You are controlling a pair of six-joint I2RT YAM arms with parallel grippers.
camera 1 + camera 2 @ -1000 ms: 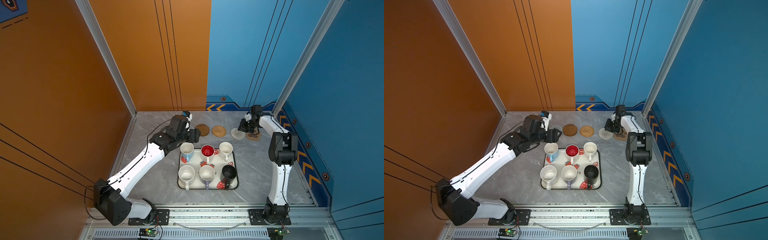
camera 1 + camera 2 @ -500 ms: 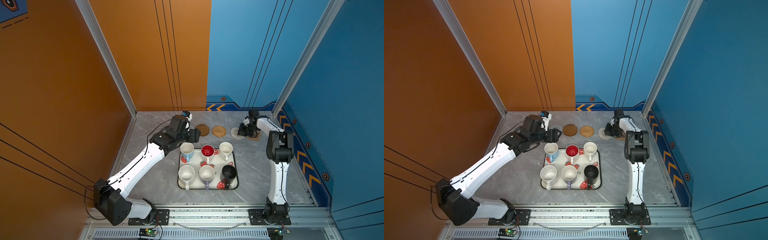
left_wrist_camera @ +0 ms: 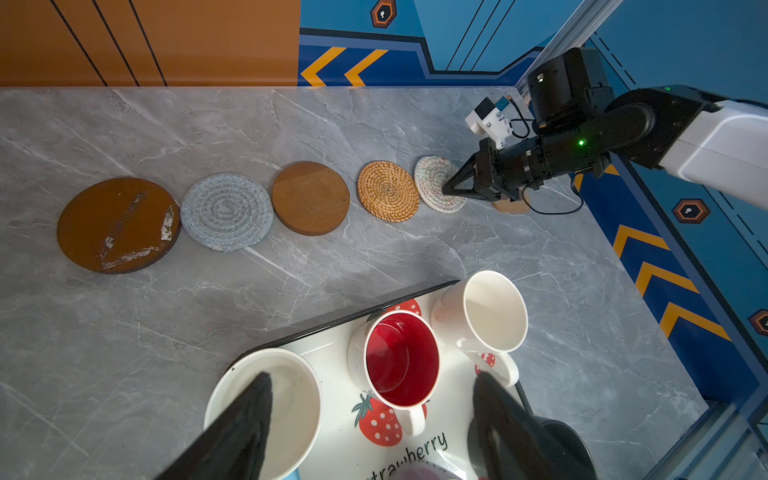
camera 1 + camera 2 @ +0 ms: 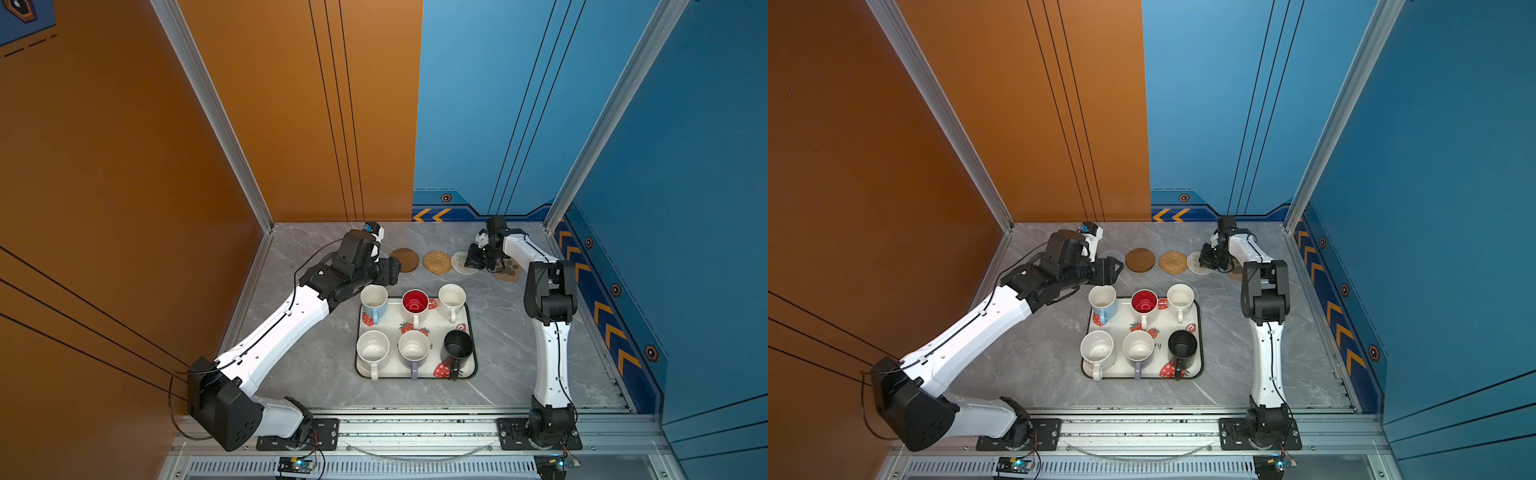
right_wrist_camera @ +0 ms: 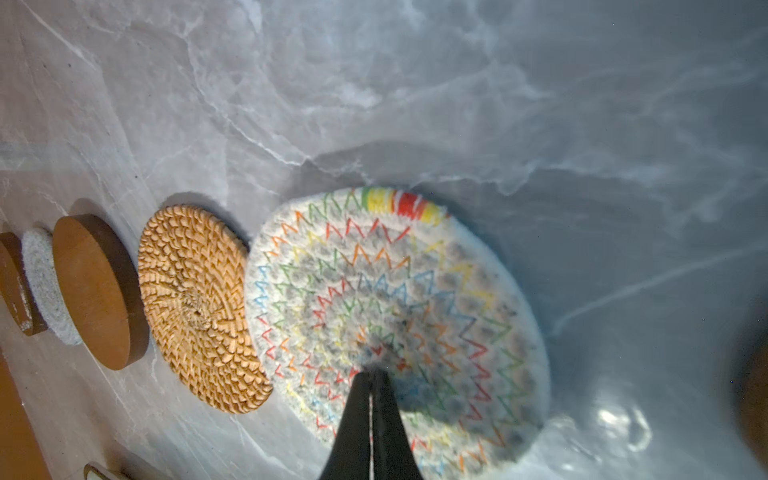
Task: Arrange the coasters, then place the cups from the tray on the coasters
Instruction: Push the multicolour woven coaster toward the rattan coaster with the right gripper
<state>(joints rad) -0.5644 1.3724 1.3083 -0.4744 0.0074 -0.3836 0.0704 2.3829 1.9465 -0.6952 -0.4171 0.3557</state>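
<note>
Six coasters lie in a row along the back of the table: a scuffed brown disc [image 3: 118, 224], a grey woven round [image 3: 226, 212], a brown disc [image 3: 311, 198], a rattan round [image 3: 388, 191], a white woven round with coloured stitching [image 5: 395, 299] and a paw-print cork piece [image 4: 508, 269]. My right gripper [image 5: 371, 374] is shut, its tips resting on top of the white woven round, which touches the rattan round. The strawberry tray [image 4: 473, 370] holds all six cups. My left gripper [image 3: 372, 380] hangs open above the tray's far row, near the red-inside cup [image 3: 401, 359].
The light blue cup [image 4: 374, 301] and cream cup [image 4: 451, 297] flank the red-inside one; the speckled cup [image 4: 372, 347], lavender cup [image 4: 413, 347] and black cup [image 4: 458, 345] form the near row. The orange wall is on the left, the blue wall [image 4: 615, 291] on the right.
My right gripper has come down onto the white woven round and moved a little left, which has shifted slightly toward the rattan round. The left arm has held still.
</note>
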